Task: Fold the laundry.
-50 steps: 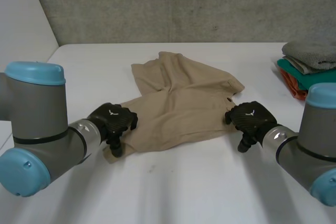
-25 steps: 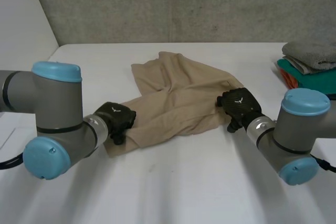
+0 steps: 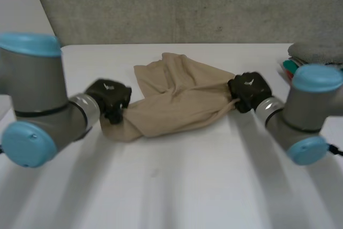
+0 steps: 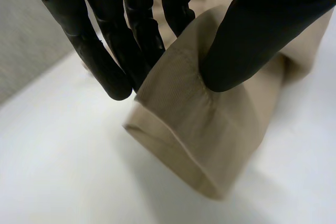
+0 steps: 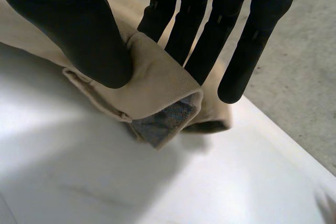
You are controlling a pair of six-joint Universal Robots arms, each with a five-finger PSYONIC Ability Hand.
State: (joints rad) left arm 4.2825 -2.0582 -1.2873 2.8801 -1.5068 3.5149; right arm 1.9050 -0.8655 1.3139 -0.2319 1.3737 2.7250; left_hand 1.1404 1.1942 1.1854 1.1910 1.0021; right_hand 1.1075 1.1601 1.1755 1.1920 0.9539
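1. Left hand [image 3: 110, 96]: you find it at the 9 o'clock end of the tan garment [image 3: 177, 103], closed on the cloth. Its wrist view shows the thumb [image 4: 252, 40] pressing a doubled hem edge against the fingers [image 4: 134, 35], which is a firm pinch.
2. Right hand [image 3: 247, 90]: it sits at the 3 o'clock end, also pinching. Its thumb [image 5: 79, 30] bears on a folded corner against the fingers [image 5: 205, 35], and a grey inner face shows at the fold.
3. Location of the garment: it lies near the middle of the white table [image 3: 187, 186]. A loose, creased portion spreads toward 12 o'clock, beyond the line joining the two hands.
4. Governing relation: the long axis runs from 9 to 3 o'clock, hand to hand, and the held near edge is drawn fairly straight. Each hand holds its own end, so neither is the nearer. The free cloth lies at 12 o'clock from both.
5. Judgement: you should expect the coming move to need both hands travelling together, square to that axis. If one hand leads, the edge is likely to skew.
6. Hazard: a stack of folded clothes [image 3: 316, 60] lies near the right hand, at about its 2 o'clock. Allow for it on any outward swing.
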